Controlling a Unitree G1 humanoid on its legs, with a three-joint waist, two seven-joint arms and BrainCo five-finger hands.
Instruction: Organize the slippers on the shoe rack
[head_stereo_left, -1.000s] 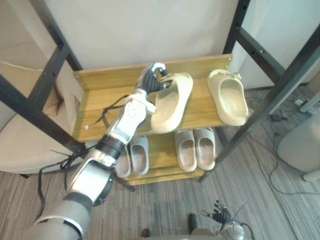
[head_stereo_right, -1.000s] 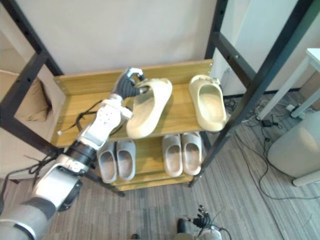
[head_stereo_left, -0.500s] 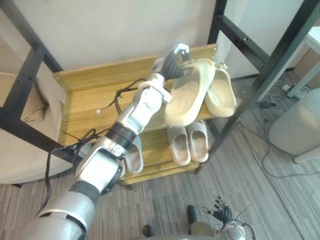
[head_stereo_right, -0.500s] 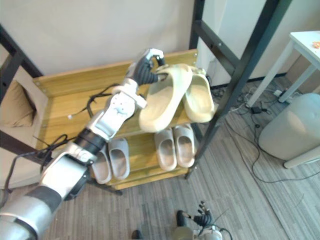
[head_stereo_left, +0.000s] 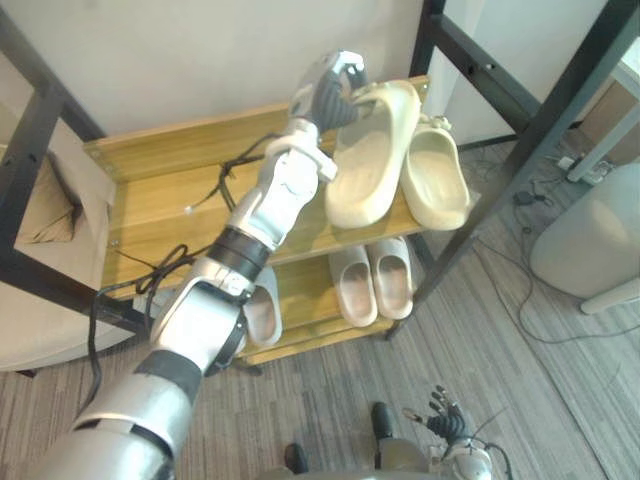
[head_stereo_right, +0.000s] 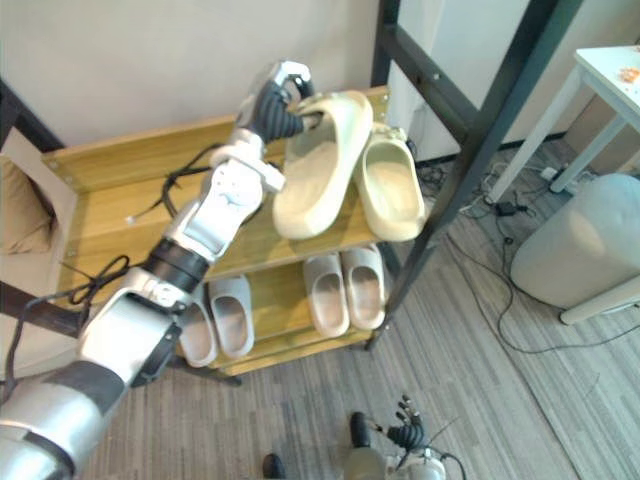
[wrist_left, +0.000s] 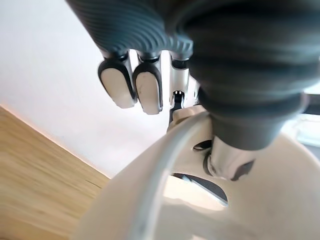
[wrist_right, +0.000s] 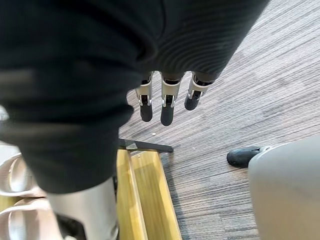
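Two cream slippers are seen at the top shelf (head_stereo_left: 160, 210) of the wooden rack (head_stereo_left: 180, 142). One slipper (head_stereo_left: 368, 160) is gripped at its upper end by the left hand (head_stereo_left: 328, 92). In the left wrist view the fingers (wrist_left: 145, 85) are curled over the slipper's rim and the thumb is pressed against its inner side. This slipper is held tilted, with the gripped end high near the wall and the far end low over the front edge of the shelf. Whether that end touches the wood cannot be told. The other slipper (head_stereo_left: 438, 180) is laid flat at the right end of the same shelf, just beside the held one, and its left edge is overlapped by it in the eye views.

On the lower shelf (head_stereo_right: 282, 300) a pale grey pair (head_stereo_left: 372, 285) is set side by side beneath the cream slippers. A second grey pair (head_stereo_right: 215, 320) is placed further left and is partly hidden by the left arm.

The right hand (head_stereo_left: 443, 425) is seen low at the bottom of the eye views, over the striped grey floor (head_stereo_left: 500, 350), with its fingers (wrist_right: 167, 102) straight and relaxed. The rack is flanked by a dark metal frame (head_stereo_left: 560, 104), and a grey rounded thing (head_stereo_left: 590, 250) is seen on the floor to the right
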